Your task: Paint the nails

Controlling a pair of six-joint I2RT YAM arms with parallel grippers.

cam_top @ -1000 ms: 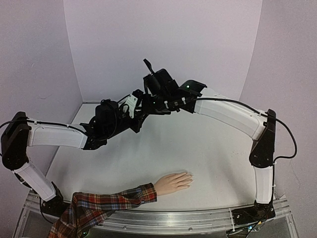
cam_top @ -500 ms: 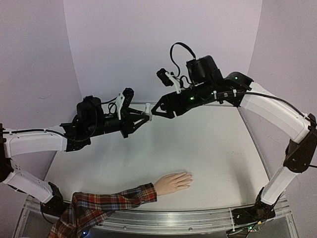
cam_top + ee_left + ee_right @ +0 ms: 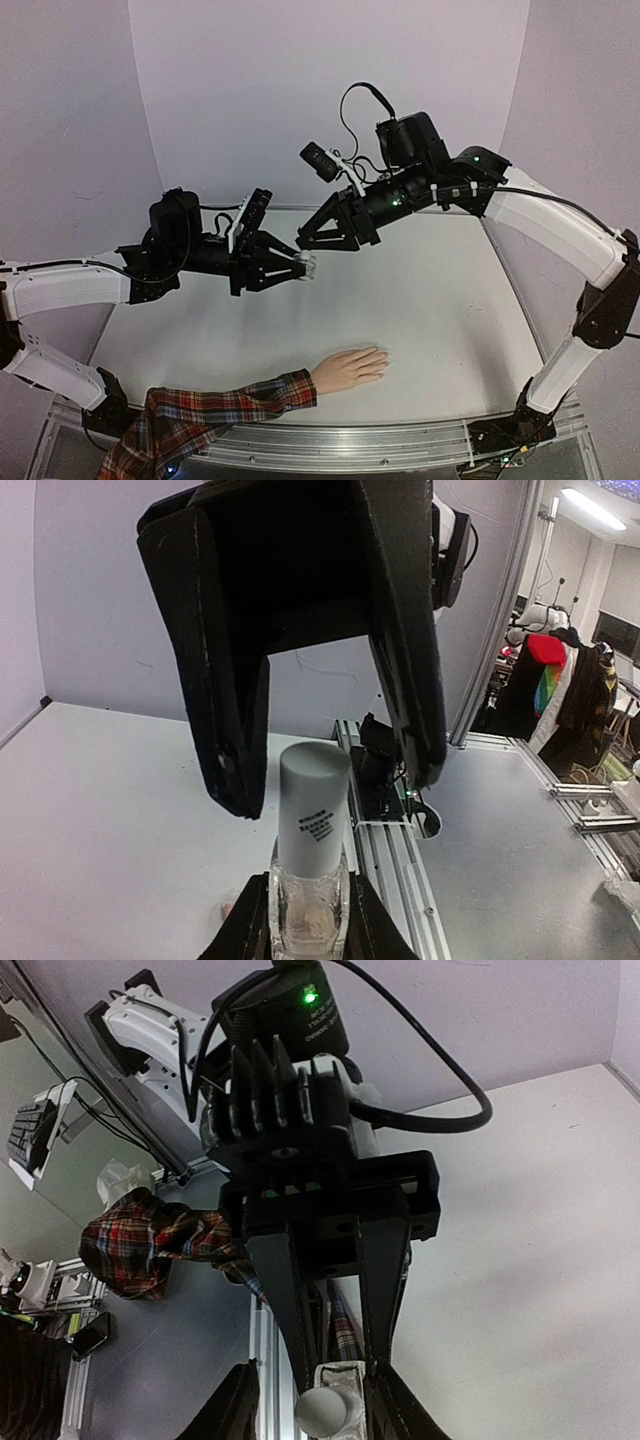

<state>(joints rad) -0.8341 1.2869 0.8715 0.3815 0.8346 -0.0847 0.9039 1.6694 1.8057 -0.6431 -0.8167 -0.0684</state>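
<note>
The left tool [image 3: 300, 268] is clamped on the glass body of a small clear bottle [image 3: 310, 905] and holds it in the air above the worktop [image 3: 450, 310], with the pale cap [image 3: 314, 805] pointing toward the right arm. The right tool [image 3: 320, 240] faces the bottle head-on. Its two black fingers [image 3: 235, 700] are spread apart, one on each side of the cap, and the left wrist view shows a gap on both sides, so they are not touching it. Both tools hover over the rear middle of the worktop. The mannequin hand [image 3: 348, 368] lies flat near the front edge, well apart from both tools, with its fingers pointing right. Its red plaid sleeve [image 3: 215, 405] trails toward the left arm's base. The nails [image 3: 383, 360] at its fingertips are too small to tell from the skin.
</note>
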